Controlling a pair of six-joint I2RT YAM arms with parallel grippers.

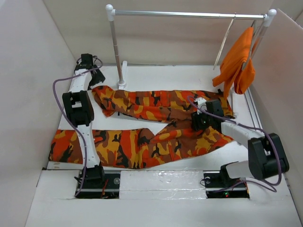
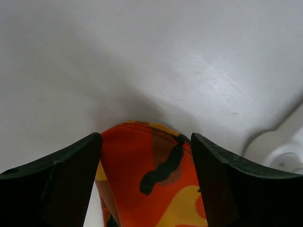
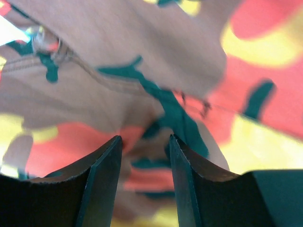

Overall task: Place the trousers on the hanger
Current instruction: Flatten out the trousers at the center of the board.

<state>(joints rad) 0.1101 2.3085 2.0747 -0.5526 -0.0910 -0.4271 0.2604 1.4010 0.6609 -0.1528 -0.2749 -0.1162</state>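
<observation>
The camouflage trousers (image 1: 142,142) lie spread across the white table (image 1: 156,75), one leg toward the far left and one along the front. My left gripper (image 1: 98,81) is at the far leg's end. In the left wrist view my gripper (image 2: 146,137) is open around an arched fold of the trousers (image 2: 151,179). My right gripper (image 1: 198,124) is pressed into the waist area. In the right wrist view my gripper (image 3: 144,138) stands narrow on a blurred fold of the trousers (image 3: 156,94). The pale hanger (image 1: 226,41) hangs from the rail at the back right.
A silver rail (image 1: 189,14) on white posts spans the back. Its left post's base (image 1: 122,85) stands beside the far leg end and shows in the left wrist view (image 2: 286,156). A plain orange garment (image 1: 239,59) hangs at the rail's right end. White walls enclose the table.
</observation>
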